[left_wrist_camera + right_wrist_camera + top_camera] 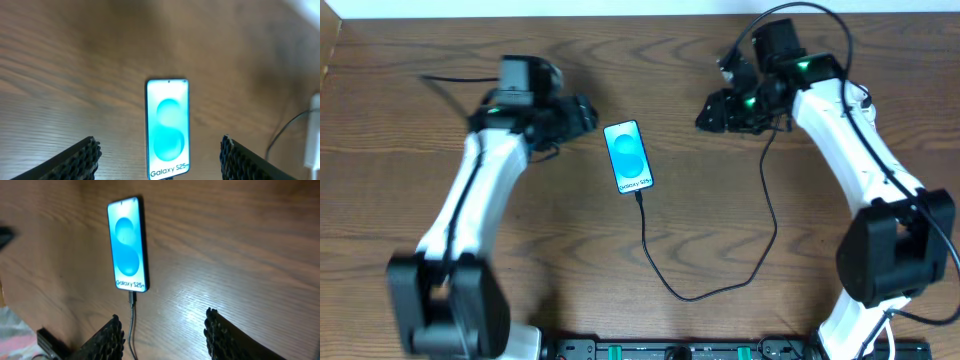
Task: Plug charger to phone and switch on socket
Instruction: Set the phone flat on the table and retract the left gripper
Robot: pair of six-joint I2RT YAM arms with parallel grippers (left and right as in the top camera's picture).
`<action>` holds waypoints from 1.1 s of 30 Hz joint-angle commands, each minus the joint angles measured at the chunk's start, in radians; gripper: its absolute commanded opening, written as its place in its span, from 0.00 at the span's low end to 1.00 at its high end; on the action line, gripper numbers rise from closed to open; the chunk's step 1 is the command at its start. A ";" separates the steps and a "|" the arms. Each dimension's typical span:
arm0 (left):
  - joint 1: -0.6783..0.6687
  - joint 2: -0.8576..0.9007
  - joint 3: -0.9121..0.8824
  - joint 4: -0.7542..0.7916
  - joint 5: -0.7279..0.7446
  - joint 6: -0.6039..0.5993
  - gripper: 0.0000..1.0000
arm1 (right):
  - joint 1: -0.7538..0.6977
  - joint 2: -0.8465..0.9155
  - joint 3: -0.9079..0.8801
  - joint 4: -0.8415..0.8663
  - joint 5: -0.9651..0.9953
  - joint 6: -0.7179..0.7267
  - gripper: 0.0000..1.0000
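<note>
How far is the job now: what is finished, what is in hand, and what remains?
Done: the charger is plugged into the bottom of the phone. In hand: nothing; the left tool and the right tool both stand open and empty. Left: switching on the socket, perhaps the white piece at the left wrist view's edge; its switch is unseen.

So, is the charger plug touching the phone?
Touching. The right wrist view shows the charger plug seated in the bottom edge of the phone, with no gap.
</note>
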 commanded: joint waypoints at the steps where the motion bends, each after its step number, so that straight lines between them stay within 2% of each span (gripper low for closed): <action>1: 0.045 -0.110 -0.002 -0.016 -0.012 0.010 0.78 | -0.047 -0.079 0.017 -0.009 0.038 -0.020 0.52; 7: 0.073 -0.229 -0.002 -0.016 -0.013 0.010 0.79 | -0.126 -0.140 0.017 -0.038 0.054 -0.020 0.52; 14: 0.073 -0.243 -0.003 -0.017 -0.013 0.010 0.79 | -0.206 -0.180 0.017 -0.080 0.063 -0.019 0.54; 33: 0.073 -0.243 -0.003 -0.017 -0.013 0.010 0.79 | -0.235 -0.180 0.017 -0.123 0.100 -0.054 0.55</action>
